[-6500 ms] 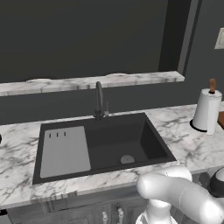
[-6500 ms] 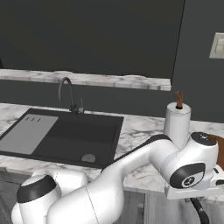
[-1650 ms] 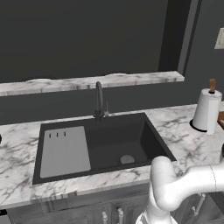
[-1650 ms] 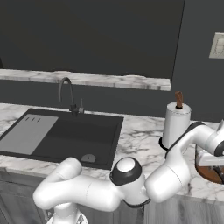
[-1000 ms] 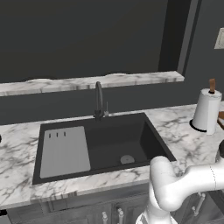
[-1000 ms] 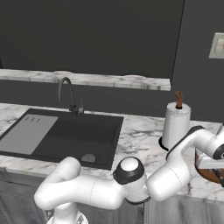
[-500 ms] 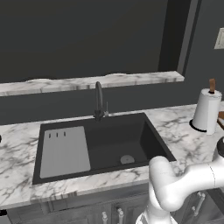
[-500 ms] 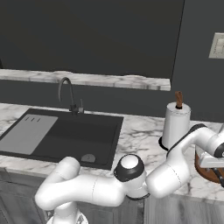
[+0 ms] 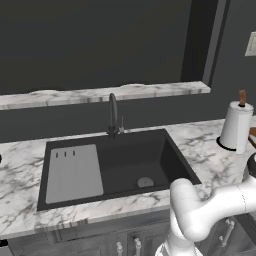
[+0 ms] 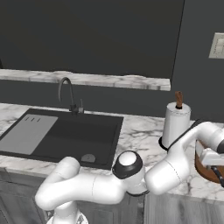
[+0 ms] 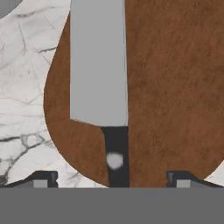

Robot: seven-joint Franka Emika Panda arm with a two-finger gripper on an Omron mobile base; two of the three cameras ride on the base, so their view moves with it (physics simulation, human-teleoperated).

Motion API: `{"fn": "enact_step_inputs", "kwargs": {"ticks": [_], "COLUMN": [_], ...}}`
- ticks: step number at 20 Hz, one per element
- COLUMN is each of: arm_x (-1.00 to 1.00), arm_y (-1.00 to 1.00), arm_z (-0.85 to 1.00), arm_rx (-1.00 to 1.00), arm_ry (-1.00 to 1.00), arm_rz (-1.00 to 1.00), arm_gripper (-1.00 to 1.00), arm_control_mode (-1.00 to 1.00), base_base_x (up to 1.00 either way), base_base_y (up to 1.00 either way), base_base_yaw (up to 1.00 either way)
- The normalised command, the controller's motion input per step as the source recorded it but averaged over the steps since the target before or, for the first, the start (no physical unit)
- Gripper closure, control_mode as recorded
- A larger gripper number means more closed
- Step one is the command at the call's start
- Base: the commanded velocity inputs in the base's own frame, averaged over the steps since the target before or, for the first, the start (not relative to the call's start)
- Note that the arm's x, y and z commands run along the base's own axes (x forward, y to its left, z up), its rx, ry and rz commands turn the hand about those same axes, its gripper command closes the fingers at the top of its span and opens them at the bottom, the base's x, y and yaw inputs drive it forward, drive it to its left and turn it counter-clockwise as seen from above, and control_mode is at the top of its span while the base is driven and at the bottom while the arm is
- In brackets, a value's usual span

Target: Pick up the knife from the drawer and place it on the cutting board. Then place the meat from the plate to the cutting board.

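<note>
The pincer stands wide over the knife, which lies flat on the cutting board on the marble bench. Light, stiff and slick at the blade, it is best taken by its dark handle.

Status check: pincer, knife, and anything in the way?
Pincer open, tips wide apart. Knife flat on cutting board, between the tips. Nothing blocking.
</note>
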Motion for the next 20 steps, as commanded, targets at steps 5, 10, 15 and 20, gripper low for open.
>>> {"fn": "enact_step_inputs", "kwargs": {"ticks": [5, 10, 15, 20], "arm_x": [-0.46, -0.47, -0.47, -0.35], "arm_y": [0.47, 0.87, 0.99, 1.0], "arm_z": [0.21, 0.05, 0.0, 0.0], "arm_rx": [0.0, -0.03, -0.06, -0.11], "arm_ry": [0.0, 0.0, -0.01, -0.05], "arm_rz": [-0.08, -0.08, -0.08, -0.07], "arm_gripper": [-1.0, -1.0, -1.0, -1.0], "arm_control_mode": [-1.0, -1.0, -1.0, -1.0], "base_base_x": [0.0, 0.0, 0.0, 0.0], "base_base_y": [0.0, 0.0, 0.0, 0.0], "base_base_yaw": [0.0, 0.0, 0.0, 0.0]}}
